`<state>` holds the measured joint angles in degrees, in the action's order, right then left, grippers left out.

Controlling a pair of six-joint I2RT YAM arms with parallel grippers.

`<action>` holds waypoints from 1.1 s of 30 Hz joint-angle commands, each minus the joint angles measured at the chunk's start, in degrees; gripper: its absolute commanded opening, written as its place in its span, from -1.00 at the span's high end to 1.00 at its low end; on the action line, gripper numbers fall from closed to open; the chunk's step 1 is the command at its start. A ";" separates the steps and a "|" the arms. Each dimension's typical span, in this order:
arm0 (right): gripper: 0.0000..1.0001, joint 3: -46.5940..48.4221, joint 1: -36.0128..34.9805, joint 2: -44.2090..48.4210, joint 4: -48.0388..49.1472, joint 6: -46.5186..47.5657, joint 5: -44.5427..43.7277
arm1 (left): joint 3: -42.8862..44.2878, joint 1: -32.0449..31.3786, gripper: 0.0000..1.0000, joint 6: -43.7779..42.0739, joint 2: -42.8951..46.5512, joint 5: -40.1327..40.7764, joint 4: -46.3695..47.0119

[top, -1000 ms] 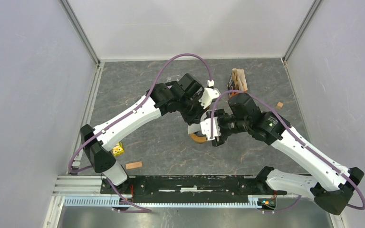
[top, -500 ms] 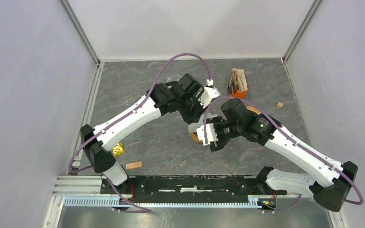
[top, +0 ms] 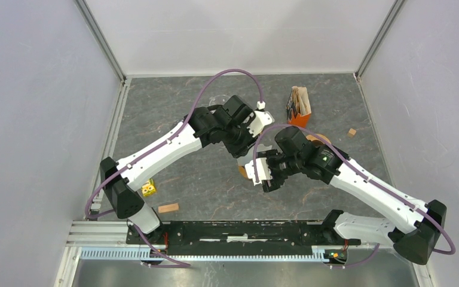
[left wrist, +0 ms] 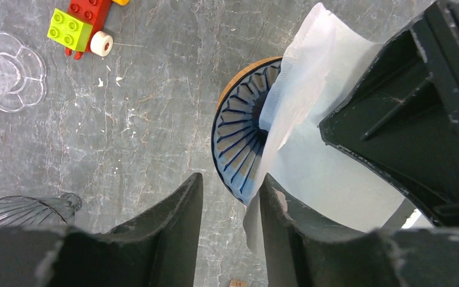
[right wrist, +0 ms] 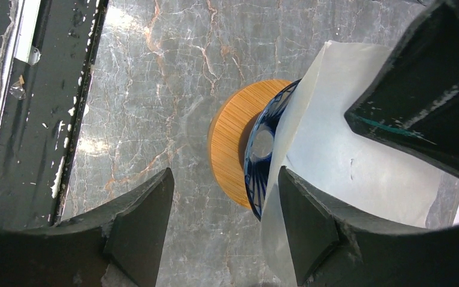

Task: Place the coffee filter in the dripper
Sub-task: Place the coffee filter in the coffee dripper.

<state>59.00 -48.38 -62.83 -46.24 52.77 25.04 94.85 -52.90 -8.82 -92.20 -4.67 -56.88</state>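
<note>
The filter [left wrist: 311, 137] leans across the dripper [left wrist: 239, 137] on the worktop [left wrist: 125, 119], its long axis running 1 to 7 o'clock in the left wrist view. The left claw [left wrist: 231, 179] and right claw [right wrist: 226, 173] both gape, with the filter between their jaws.

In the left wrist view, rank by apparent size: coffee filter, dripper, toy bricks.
1. coffee filter, though it sits nearest the camera, which inflates it
2. dripper, partly hidden by the filter
3. toy bricks

White-shelled left arm [top: 161, 146] and right arm [top: 382, 194], black joints [top: 206, 119] — purple cables [top: 237, 70], scuffed black fingers [left wrist: 161, 239]
</note>
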 commanded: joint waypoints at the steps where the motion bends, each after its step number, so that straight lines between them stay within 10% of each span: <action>1: -0.41 0.38 -0.32 -0.30 2.03 0.06 -0.45 | -0.36 -0.04 0.03 -2.02 1.34 2.22 1.95; 33: -0.39 -0.49 -1.32 -2.46 2.52 -0.43 -3.22 | -3.78 -0.09 -0.24 -1.25 -2.65 1.85 4.10</action>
<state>58.54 -48.93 -64.88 -44.66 52.31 22.83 91.18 -52.90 -9.67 -94.54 -2.07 -54.63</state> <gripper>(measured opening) 0.698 0.622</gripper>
